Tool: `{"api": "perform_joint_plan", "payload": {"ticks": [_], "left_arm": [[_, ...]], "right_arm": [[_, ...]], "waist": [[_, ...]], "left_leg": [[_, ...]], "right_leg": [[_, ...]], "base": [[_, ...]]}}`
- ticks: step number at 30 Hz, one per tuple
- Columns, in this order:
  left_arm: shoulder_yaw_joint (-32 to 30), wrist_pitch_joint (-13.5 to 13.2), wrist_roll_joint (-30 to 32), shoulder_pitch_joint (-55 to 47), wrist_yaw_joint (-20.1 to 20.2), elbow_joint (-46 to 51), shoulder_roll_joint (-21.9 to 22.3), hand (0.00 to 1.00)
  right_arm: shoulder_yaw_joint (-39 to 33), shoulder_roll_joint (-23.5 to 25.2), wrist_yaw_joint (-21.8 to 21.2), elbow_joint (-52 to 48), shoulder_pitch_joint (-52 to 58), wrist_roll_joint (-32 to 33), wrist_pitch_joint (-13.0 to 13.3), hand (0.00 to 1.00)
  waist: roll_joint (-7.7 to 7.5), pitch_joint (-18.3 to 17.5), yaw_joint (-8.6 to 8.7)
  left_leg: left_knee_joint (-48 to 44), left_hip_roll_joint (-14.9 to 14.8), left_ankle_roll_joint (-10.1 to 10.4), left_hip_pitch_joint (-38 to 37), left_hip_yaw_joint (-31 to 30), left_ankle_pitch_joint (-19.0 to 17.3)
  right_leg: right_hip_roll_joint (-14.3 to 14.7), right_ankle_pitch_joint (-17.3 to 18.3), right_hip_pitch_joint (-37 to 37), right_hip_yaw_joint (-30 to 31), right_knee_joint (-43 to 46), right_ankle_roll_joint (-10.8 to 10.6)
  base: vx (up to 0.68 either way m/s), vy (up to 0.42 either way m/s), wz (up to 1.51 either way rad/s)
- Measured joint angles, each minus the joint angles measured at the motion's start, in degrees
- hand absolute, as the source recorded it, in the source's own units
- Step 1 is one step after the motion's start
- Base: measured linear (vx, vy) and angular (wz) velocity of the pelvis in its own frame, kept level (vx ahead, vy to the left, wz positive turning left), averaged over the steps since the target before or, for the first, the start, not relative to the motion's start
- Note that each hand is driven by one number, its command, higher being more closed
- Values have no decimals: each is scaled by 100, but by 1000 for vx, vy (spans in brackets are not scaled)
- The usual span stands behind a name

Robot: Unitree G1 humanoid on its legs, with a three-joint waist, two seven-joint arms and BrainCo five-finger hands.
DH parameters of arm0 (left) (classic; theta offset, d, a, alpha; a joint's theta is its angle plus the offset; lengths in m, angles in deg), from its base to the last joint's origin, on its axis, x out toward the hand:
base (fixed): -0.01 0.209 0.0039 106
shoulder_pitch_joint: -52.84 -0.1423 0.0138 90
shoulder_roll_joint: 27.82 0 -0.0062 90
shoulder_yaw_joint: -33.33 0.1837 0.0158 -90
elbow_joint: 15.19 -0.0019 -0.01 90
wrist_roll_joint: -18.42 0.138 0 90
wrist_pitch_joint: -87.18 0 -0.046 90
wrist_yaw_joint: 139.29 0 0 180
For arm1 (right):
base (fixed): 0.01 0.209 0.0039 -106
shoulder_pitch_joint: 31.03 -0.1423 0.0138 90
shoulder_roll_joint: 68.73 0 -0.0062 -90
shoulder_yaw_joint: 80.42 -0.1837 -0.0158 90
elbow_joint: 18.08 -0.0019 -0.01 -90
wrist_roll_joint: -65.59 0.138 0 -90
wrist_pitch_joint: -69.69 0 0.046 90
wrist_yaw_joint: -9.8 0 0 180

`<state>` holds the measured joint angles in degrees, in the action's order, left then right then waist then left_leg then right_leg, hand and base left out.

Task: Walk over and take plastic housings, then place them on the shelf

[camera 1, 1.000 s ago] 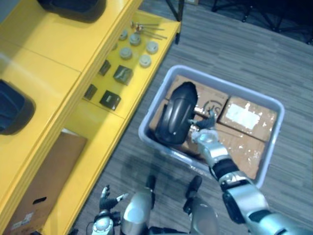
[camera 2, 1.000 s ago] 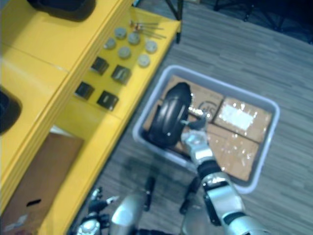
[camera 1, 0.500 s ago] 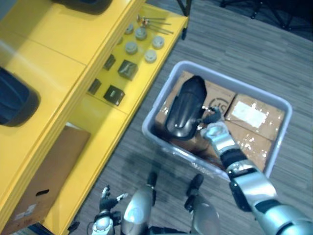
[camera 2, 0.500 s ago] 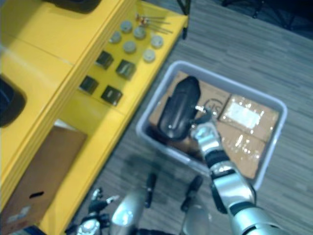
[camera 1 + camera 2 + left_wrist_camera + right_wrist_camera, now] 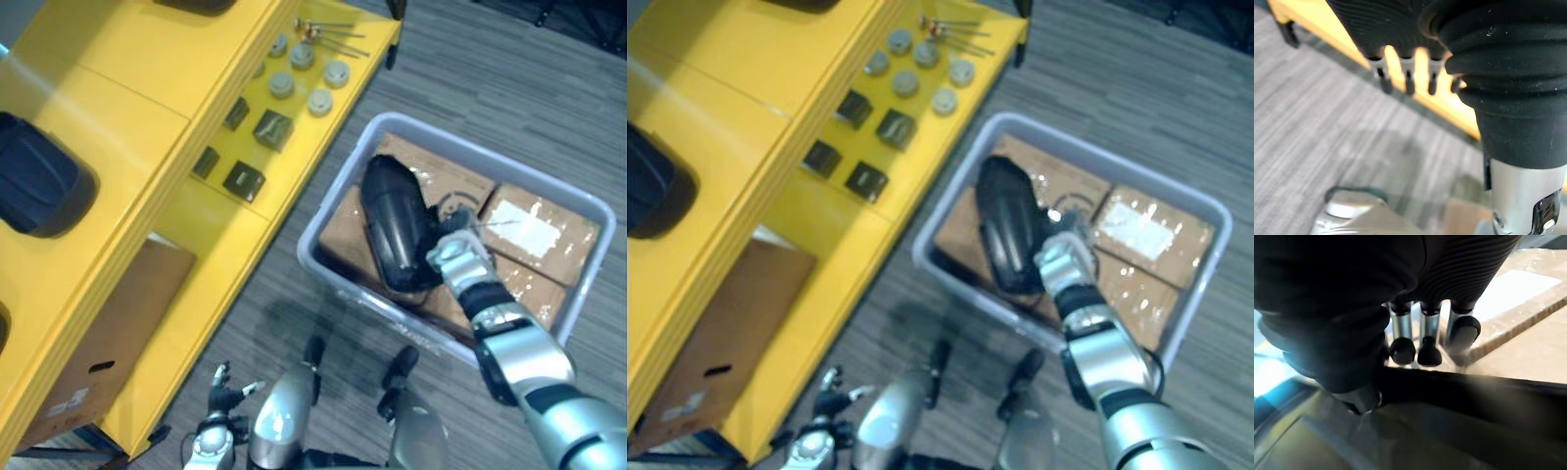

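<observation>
Down in the grey bin (image 5: 336, 189) on the floor, the black plastic housing (image 5: 397, 235) lies across cardboard boxes (image 5: 534, 220), long axis running away from me, and my right hand (image 5: 458, 259) grips its near right edge with curled fingers. My left hand (image 5: 223, 392) hangs low, fingers loose; the yellow shelf (image 5: 118, 88) lies to that side.

We record: floor (image 5: 509, 98), grey striped carpet; shelf (image 5: 108, 88), yellow, tiered, standing along the floor's left side.
</observation>
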<state>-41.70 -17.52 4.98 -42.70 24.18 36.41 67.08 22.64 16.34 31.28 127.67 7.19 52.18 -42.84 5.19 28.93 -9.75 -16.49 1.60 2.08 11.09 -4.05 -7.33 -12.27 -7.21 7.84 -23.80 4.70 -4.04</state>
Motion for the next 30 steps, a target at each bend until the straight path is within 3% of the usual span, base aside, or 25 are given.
{"api": "perform_joint_plan", "payload": {"ticks": [2, 6, 13, 16, 20, 25, 30], "left_arm": [[81, -16, -3, -70, -9, 515, -9, 0], [842, 105, -22, -97, 10, 1831, 178, 0], [883, 601, -214, -104, 186, 3300, 232, 0], [893, 726, -95, 43, 160, 3734, 154, 0], [884, 772, 103, 441, -13, 4055, 130, 0], [869, 874, 74, 1124, -374, 4404, 157, 0], [888, 1634, -522, 1742, -548, 3633, 376, 0]], "right_arm": [[-6, -90, 97, -137, 29, -122, 127, 100], [-80, -384, 451, -754, 297, -329, 532, 100], [-292, -336, 1072, -1689, 1098, -438, 755, 100], [-303, -23, 1381, -2154, 1639, -499, 777, 100], [-278, 432, 1596, -2654, 2183, -560, 895, 100], [-266, 786, 2025, -2963, 2429, -779, 1094, 100], [-37, 1066, 2335, -3565, 2699, -1055, 1362, 100]], "waist": [[0, 0, 50], [-6, 2, 202], [-30, -13, 441], [-188, -196, 483], [-364, -519, 590], [-396, -653, 657], [-571, -947, 759]], "left_leg": [[-1, 7, -5, -1, 3, 4], [2, 24, -8, -24, 10, 4], [89, -13, -7, -174, 66, 4], [185, -63, 0, -244, 132, 5], [212, -106, 27, -314, 178, -1], [196, -144, 26, -517, 407, -62], [192, -248, 33, -559, 622, -156]], "right_leg": [[-9, -10, -7, 6, 0, -5], [-28, -25, -40, 15, 0, -16], [10, -18, -123, 71, -17, -6], [71, -19, -143, 134, -90, -4], [141, -43, -212, 183, -219, 23], [189, -151, -380, 386, -374, 38], [319, -195, -395, 608, -536, 108]], "base": [[-32, 27, 1], [-17, 26, 0], [4, 4, -5], [10, -1, -11], [34, -7, -8], [-16, 28, -23], [-52, -3, -24]]}}
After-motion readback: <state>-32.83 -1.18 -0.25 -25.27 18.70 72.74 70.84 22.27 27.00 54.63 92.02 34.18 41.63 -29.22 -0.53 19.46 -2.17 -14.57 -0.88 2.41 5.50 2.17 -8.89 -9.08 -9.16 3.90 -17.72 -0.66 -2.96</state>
